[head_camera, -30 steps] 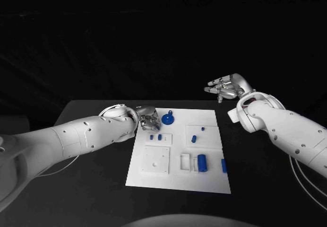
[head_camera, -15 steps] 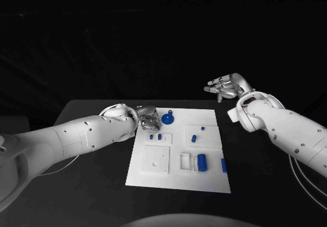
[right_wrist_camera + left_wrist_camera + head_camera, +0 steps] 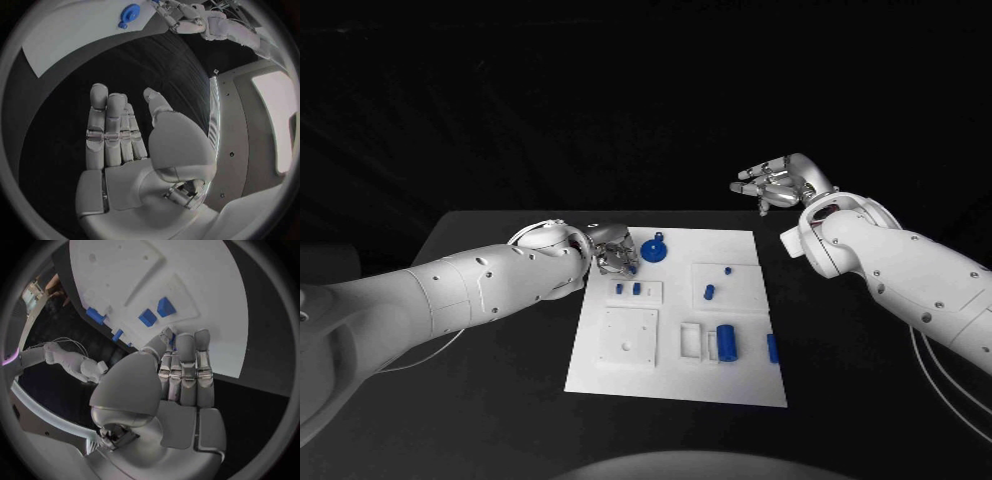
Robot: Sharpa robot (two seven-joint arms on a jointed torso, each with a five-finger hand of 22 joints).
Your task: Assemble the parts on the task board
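Your left hand (image 3: 615, 255) sits at the board's (image 3: 678, 385) far-left edge, fingers curled and thumb against their tips over the board; it holds a small blue part. Right hand (image 3: 777, 184) is open, raised well clear beyond the far-right corner. Parts lie loose on the board, round one (image 3: 656, 248) just beside the left hand. Looks like the release step: next, let go of the small blue part and draw back.

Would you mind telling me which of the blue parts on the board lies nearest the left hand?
The round blue part with a loop, at the board's far edge, lies just beside the left hand. The other blue parts are small blocks and cylinders lying nearer the robot.
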